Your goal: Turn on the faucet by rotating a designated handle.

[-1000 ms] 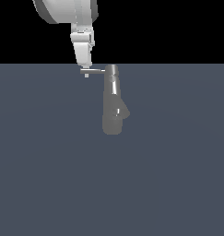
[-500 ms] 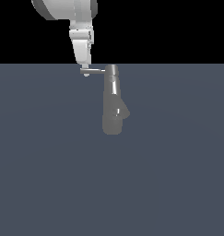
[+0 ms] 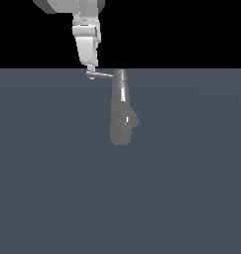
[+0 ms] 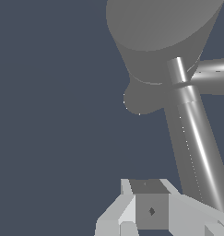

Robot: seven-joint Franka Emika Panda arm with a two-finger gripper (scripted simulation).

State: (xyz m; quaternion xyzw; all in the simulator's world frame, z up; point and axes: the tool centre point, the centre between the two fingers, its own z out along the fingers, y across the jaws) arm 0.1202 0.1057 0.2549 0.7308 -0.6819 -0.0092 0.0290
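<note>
- Faucet first: a grey metallic upright cylinder (image 3: 120, 111), wider at its base, stands near the middle of the scene, toward the far part of the surface in the exterior view, with a short stubby spout bump (image 3: 134, 120) on the exterior view's right.
- Its thin, straight grey metal rod handle (image 3: 103, 75) juts from the top of the body toward the exterior view's left, lying close to level.
- In the wrist view the faucet (image 4: 159, 41) fills the upper part of the picture, and the rod handle (image 4: 196, 147) runs from it down to the fingers.
- A flat, plain slate-blue surface (image 3: 52, 188) carries the faucet and fills the lower part of the exterior view; it bears no marks or texture.
- Behind its far edge the backdrop (image 3: 191, 30) is flat black, with no walls or furnishings to be seen.
- The white robot arm (image 3: 87, 37) comes down from the top of the exterior view, nearly vertical, wrist pointing downward.
- Its gripper (image 3: 91, 73) sits at the outer end of the handle, touching or just beside it.
- The wrist view shows pale grey fingers (image 4: 132, 216) at the frame edge beside the rod; whether they are spread, closed, or clamped on the rod cannot be told.
</note>
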